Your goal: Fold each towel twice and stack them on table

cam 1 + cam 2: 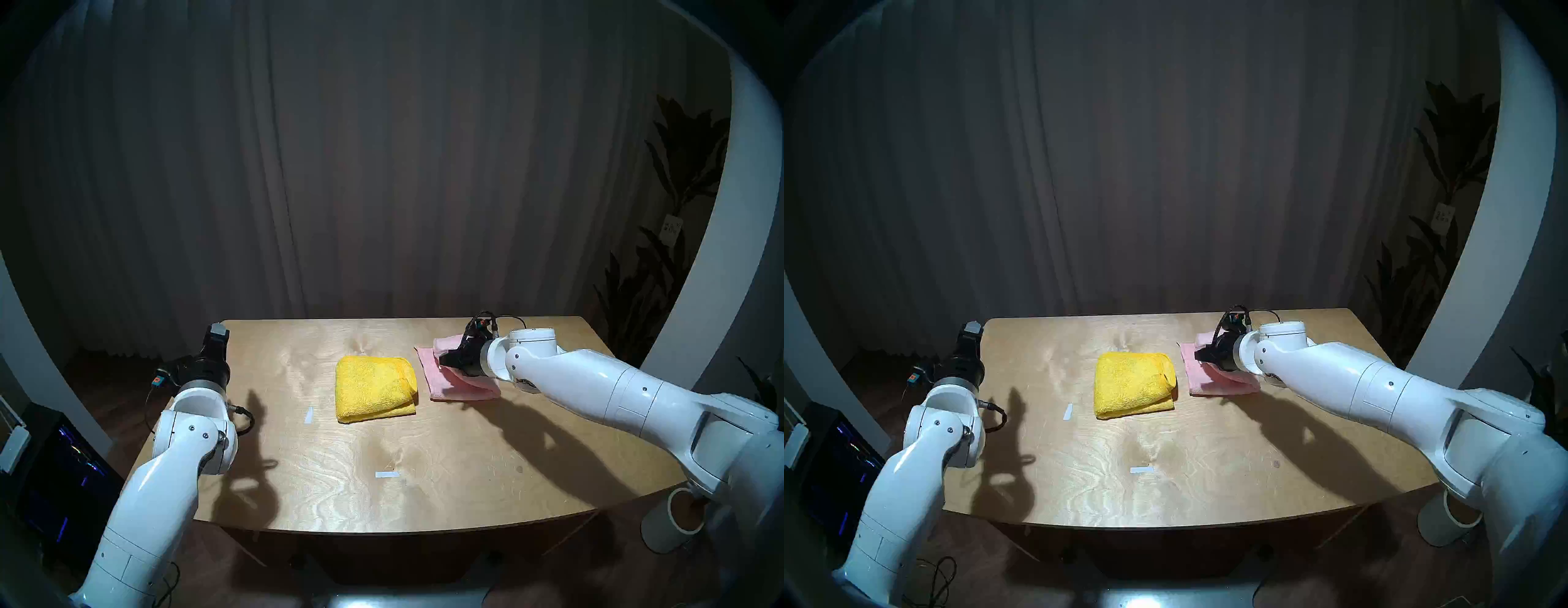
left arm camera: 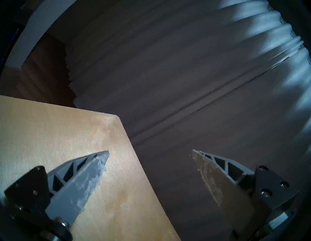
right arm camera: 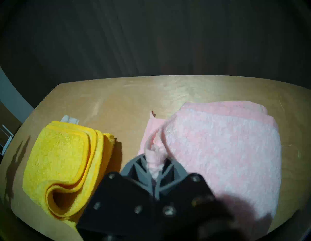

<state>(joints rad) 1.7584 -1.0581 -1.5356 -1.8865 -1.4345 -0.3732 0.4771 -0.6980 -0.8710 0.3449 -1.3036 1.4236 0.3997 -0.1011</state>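
Head views show the light plywood table, its near half bare. Folded yellow terry towel lies mid-table; just right, the pale pink terry towel is pinched by the right gripper. Left gripper gapes empty over the far-left corner.

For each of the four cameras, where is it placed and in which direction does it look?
Head left: from above, down at table; both arms show.
Head right: nearly the same picture.
Left wrist: looks past table corner at curtain; open left gripper.
Right wrist: low over table; right gripper shut on pink towel, yellow towel beside.
Head and right wrist views share both towels.
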